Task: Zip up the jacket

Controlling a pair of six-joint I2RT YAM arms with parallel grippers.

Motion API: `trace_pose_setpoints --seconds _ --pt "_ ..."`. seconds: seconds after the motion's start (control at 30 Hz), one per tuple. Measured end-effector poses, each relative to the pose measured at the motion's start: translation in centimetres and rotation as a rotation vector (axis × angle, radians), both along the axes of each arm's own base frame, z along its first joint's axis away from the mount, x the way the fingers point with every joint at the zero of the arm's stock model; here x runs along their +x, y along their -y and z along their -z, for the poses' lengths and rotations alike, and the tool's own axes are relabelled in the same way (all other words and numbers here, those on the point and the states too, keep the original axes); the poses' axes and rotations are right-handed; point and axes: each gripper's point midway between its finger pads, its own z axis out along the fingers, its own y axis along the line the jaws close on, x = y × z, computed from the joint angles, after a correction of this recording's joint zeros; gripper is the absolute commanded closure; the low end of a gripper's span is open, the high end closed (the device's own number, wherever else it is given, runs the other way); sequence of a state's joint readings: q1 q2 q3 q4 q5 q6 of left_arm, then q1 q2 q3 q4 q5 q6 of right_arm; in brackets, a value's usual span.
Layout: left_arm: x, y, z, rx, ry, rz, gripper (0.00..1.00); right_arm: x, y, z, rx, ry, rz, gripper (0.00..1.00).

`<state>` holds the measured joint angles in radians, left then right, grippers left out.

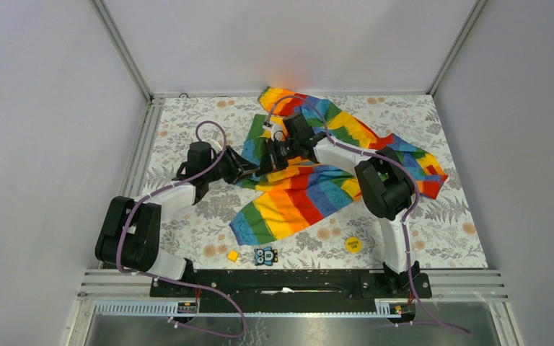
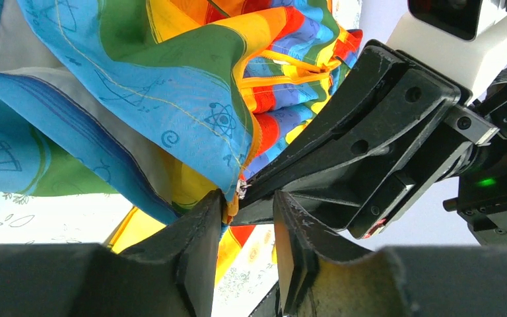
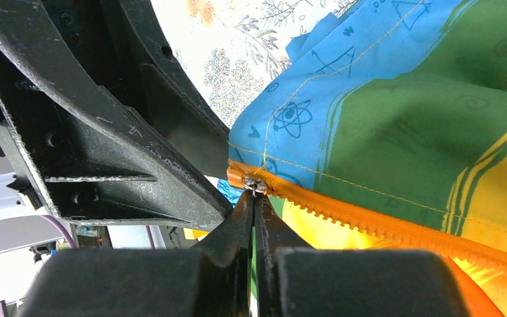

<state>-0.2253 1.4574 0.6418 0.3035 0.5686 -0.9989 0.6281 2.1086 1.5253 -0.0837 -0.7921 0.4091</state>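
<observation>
The rainbow-striped jacket (image 1: 310, 191) lies crumpled across the middle of the floral table, one sleeve reaching to the back. Both grippers meet at its left edge. My right gripper (image 3: 254, 198) is shut on the small metal zipper pull (image 3: 256, 187) at the end of the orange zipper strip (image 3: 370, 221); it also shows in the top view (image 1: 270, 155). My left gripper (image 2: 247, 205) has its jaws apart, around the jacket's bottom corner and the right gripper's fingertip. Its left finger (image 2: 201, 224) touches the blue hem. In the top view it (image 1: 249, 169) sits just left of the right gripper.
A yellow round disc (image 1: 353, 244), a small yellow cube (image 1: 233, 255) and a small owl-patterned piece (image 1: 265, 256) lie near the front edge. Grey walls and metal frame rails (image 1: 144, 130) bound the table. The right arm's elbow (image 1: 384, 187) hangs over the jacket.
</observation>
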Motion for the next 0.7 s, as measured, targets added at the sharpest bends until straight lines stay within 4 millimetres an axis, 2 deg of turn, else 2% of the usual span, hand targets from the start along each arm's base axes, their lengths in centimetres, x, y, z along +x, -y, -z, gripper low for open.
trace_pose_setpoints --seconds 0.3,0.47,0.6,0.7 --pt "0.8 -0.3 0.2 0.046 0.011 -0.042 0.63 0.4 0.1 0.2 -0.015 0.011 0.019 1.0" --pt "1.4 -0.6 0.1 0.046 0.018 -0.083 0.71 0.6 0.1 0.4 -0.022 0.017 0.029 1.0" --pt "2.1 -1.1 0.3 0.041 0.023 -0.143 0.63 0.2 -0.1 0.2 -0.014 0.012 0.014 1.0" --pt "2.3 -1.4 0.5 0.036 0.017 -0.177 0.69 -0.2 -0.4 0.1 -0.01 0.01 0.0 1.0"
